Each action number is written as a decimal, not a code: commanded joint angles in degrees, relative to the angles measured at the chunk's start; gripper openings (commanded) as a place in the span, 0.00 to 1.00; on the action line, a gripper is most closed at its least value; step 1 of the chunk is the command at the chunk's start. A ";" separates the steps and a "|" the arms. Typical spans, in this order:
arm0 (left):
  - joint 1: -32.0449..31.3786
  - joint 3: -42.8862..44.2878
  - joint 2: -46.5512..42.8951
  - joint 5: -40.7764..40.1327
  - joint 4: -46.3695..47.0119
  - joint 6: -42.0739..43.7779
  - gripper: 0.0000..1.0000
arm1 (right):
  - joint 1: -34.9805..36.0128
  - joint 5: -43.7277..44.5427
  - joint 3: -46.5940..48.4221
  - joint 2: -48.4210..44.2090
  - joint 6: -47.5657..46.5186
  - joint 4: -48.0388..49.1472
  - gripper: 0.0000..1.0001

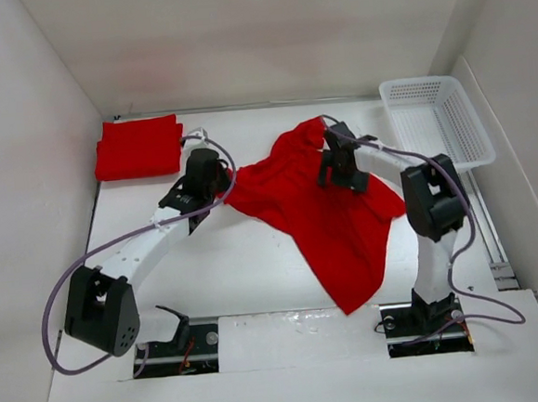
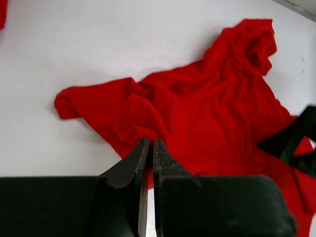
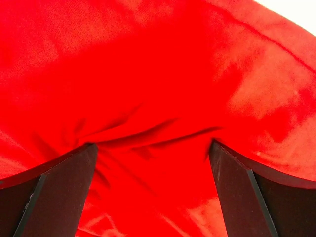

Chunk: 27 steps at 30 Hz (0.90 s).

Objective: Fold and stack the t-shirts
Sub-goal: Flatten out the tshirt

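The left gripper [image 2: 150,142] is pressing its two fingers almost together, with only a thin gap, and the tips are pinching a raised fold of the red t-shirt [image 2: 212,98]. The shirt is lying crumpled on the white table [image 2: 74,44], spreading ahead and to the right of the pincer. A black arm part [image 2: 296,143] is showing over the cloth far to its right.

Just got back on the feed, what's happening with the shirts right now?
The left gripper is shut on the left edge of the loose red shirt, which lies crumpled mid-table. The right gripper is open, pressed onto the shirt's far part. One folded shirt lies in the far left corner; a white basket stands far right.
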 commanded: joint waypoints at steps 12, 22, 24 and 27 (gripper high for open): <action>-0.56 -8.03 -11.97 0.73 -10.07 -10.23 0.00 | -2.95 -12.38 60.24 30.60 -19.17 -6.44 1.00; -2.33 -10.49 -18.92 1.79 -7.61 -9.71 0.00 | -2.25 -6.23 19.85 -7.77 -17.51 8.60 1.00; -2.33 -10.49 -18.92 3.19 -7.09 -8.48 0.00 | -2.25 -2.72 9.86 -12.63 -16.55 5.71 1.00; -2.33 -11.02 -18.92 5.03 -6.38 -7.95 0.00 | -1.46 -0.43 -3.59 -23.51 -10.76 2.29 1.00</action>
